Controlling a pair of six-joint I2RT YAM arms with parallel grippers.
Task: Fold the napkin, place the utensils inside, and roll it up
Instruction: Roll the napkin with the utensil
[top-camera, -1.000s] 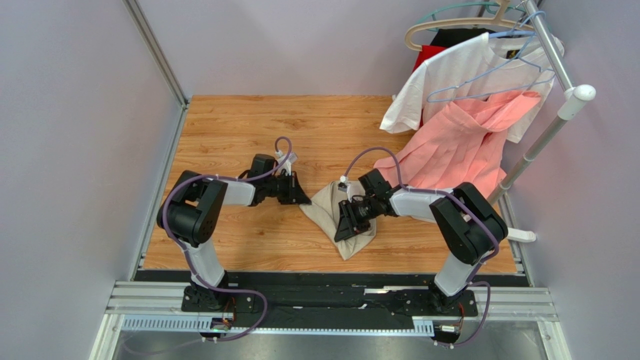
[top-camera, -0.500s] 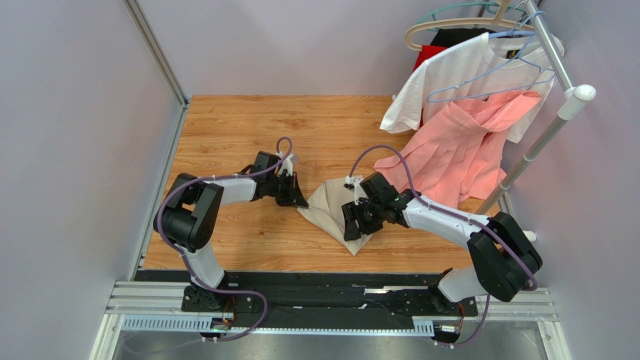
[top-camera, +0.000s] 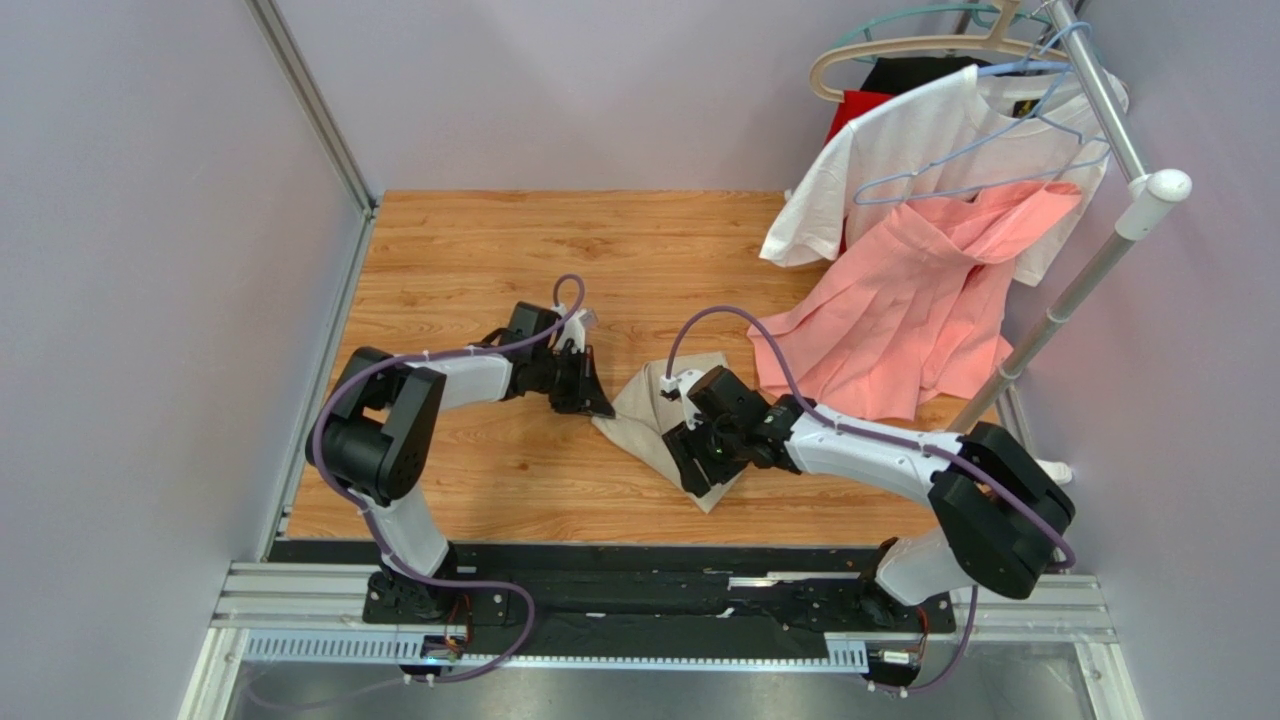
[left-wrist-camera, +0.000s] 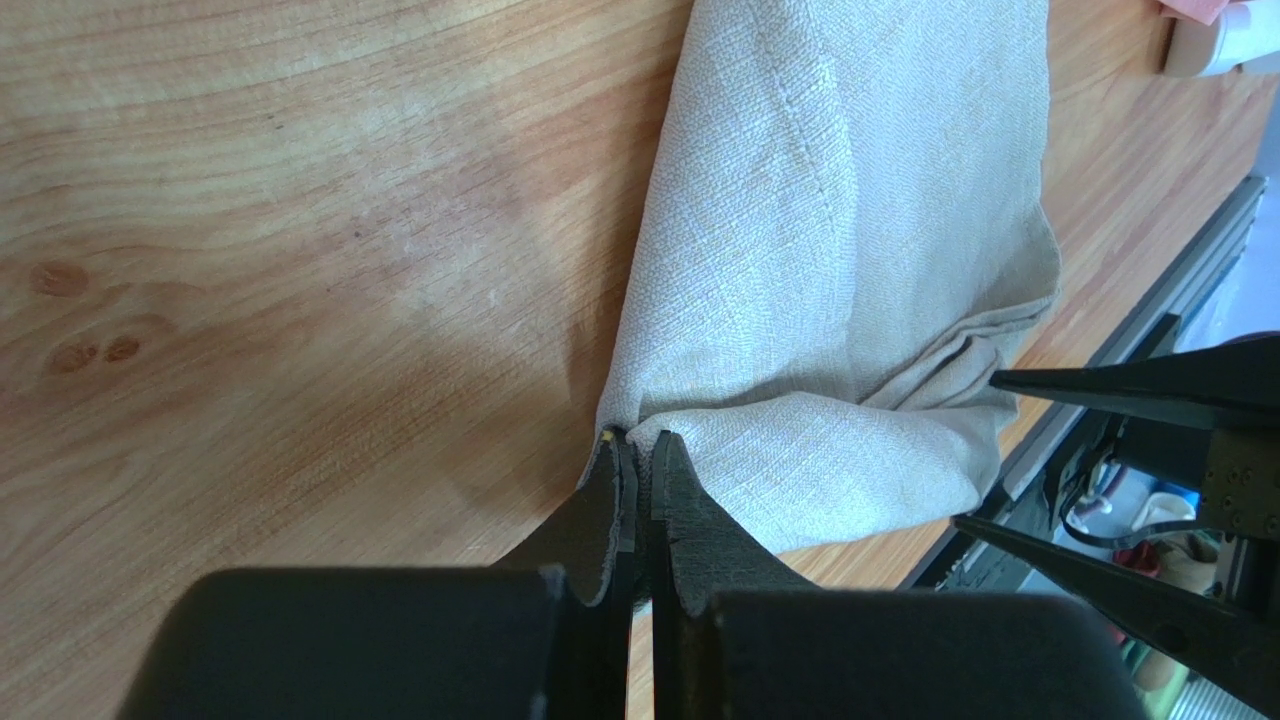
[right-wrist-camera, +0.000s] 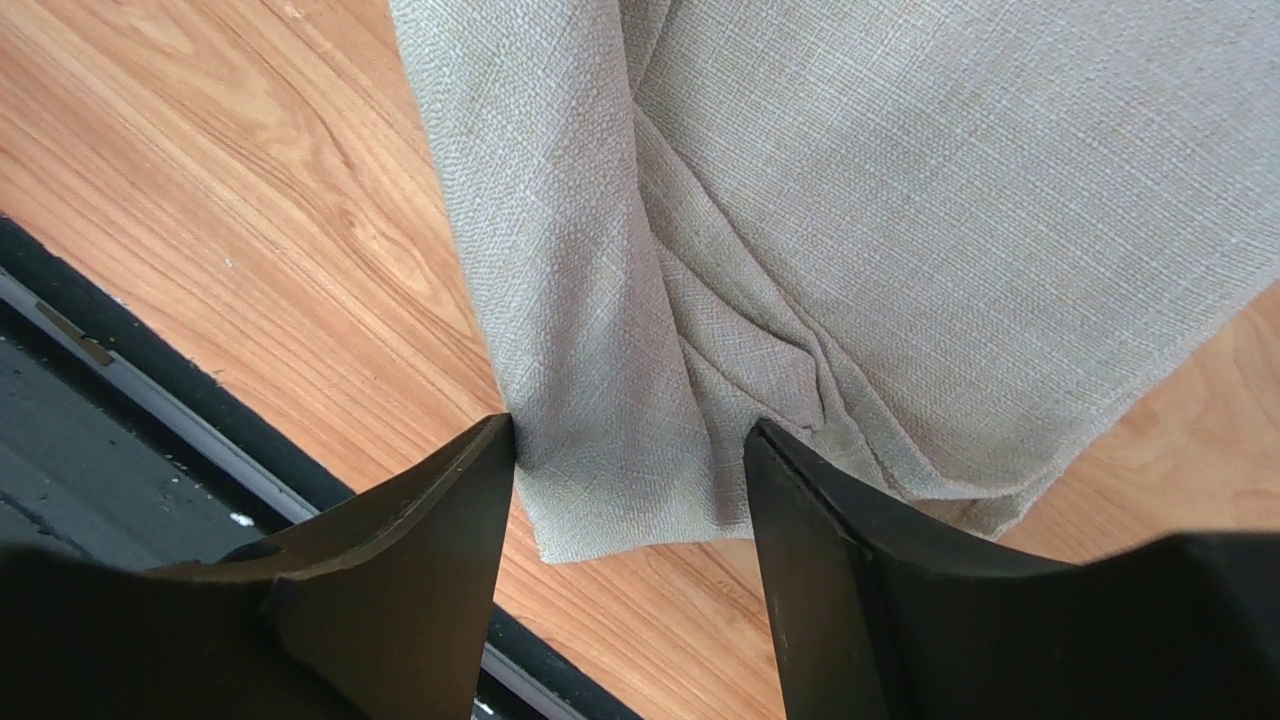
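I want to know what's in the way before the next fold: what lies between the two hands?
Only the napkin: its beige cloth runs from the left hand, pinching one corner, to the open right hand. Nothing else shows there in the top view.

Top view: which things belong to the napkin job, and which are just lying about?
Job: napkin, pinched by left fingers; right fingers open around it. Utensils not in view.
Lying about: white T-shirt, pink garment, clothes rack.

Plain beige napkin (top-camera: 643, 417) on brown wood-grain table (top-camera: 481, 255).
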